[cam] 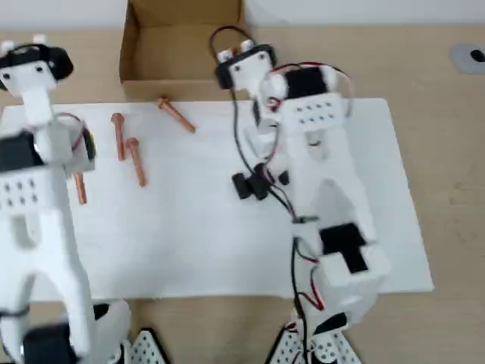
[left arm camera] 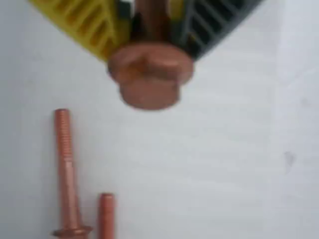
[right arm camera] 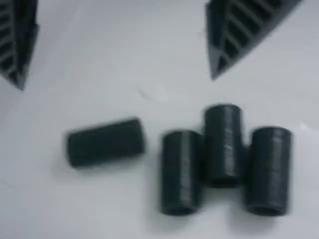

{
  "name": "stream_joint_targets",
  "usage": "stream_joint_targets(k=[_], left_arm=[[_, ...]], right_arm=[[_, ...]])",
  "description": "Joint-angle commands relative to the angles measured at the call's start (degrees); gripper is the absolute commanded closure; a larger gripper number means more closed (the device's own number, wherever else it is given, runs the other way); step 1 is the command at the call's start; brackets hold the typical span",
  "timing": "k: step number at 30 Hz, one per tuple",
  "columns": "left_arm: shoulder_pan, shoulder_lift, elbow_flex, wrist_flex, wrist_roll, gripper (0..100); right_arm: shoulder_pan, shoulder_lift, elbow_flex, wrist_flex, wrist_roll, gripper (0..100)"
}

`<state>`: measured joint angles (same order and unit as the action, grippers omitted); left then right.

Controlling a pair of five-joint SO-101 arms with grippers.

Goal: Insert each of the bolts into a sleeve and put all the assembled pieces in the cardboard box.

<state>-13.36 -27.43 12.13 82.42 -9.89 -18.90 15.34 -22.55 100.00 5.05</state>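
At the left edge of the white sheet, the left gripper is clamped shut on a copper bolt. Its yellow and black fingers pinch the shank, and the flanged head points out toward the sheet. In the high view this held bolt sits just beside the left arm, near the sheet's left side. To its right two loose bolts lie close together and roughly parallel on the sheet, the first loose bolt slightly farther back than the second loose bolt. A third loose bolt lies tilted farther right, near the sheet's back edge and just in front of the cardboard box. The box stands open on the wooden table behind the sheet. Right of centre, the black sleeves are grouped on the sheet under the right arm. The right wrist view shows three of them packed side by side and touching, with a fourth sleeve a little apart and turned crosswise. The right gripper hangs over them, fingers spread wide and holding nothing.
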Motion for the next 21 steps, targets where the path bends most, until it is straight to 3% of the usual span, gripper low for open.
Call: stream_joint_targets(k=[1, 7, 16, 21], left_arm=[[1.93, -7.60, 12.92, -7.82, 0.18, 99], [1.58, -11.47, 20.92, -12.40, 0.18, 99], [1.67, -12.53, 21.19, -12.57, 0.18, 99], [1.67, -12.44, 21.19, -12.31, 0.18, 99]], right_arm=[[-3.82, 2.86, -4.09, 0.53, 0.35, 71.8], [-5.49, 6.02, -4.18, -2.64, -1.14, 77.4], [-8.75, 6.02, 0.57, -3.60, -1.76, 82.2], [-8.75, 5.76, 8.22, -6.77, -8.18, 82.3]])
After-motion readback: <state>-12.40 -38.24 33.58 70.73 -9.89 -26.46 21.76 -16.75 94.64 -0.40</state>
